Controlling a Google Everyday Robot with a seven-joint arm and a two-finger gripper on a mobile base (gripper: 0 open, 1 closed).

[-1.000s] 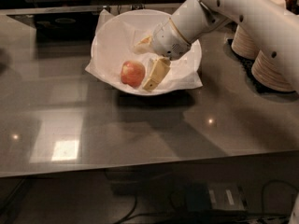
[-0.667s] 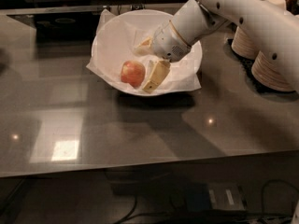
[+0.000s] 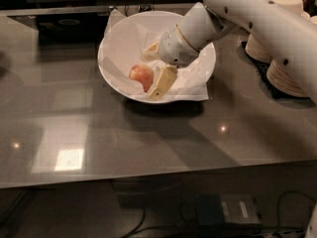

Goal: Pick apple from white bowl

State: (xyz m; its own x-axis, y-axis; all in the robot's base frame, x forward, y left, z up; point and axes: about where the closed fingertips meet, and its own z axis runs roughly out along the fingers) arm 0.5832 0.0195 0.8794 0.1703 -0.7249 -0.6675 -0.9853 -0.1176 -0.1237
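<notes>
The apple (image 3: 140, 74), red-orange with a pale patch, lies in the left half of the white bowl (image 3: 110, 78), which is lined with crinkled white paper. My gripper (image 3: 156, 66) reaches down into the bowl from the upper right. Its fingers are spread: one beige finger (image 3: 163, 82) lies just right of the apple and leaves its right edge in view, and the other (image 3: 151, 49) is above it near the bowl's middle. The apple sits at the mouth of the open fingers and rests on the paper.
Stacks of beige paper bowls (image 3: 280, 63) stand to the right of the white bowl, behind my arm (image 3: 257, 19). The bowl sits at the back middle of a dark glossy counter (image 3: 148, 138), whose front edge runs along the bottom.
Almost nothing: the gripper stays in the bowl with its fingers spread beside the apple, and the apple has not left the paper.
</notes>
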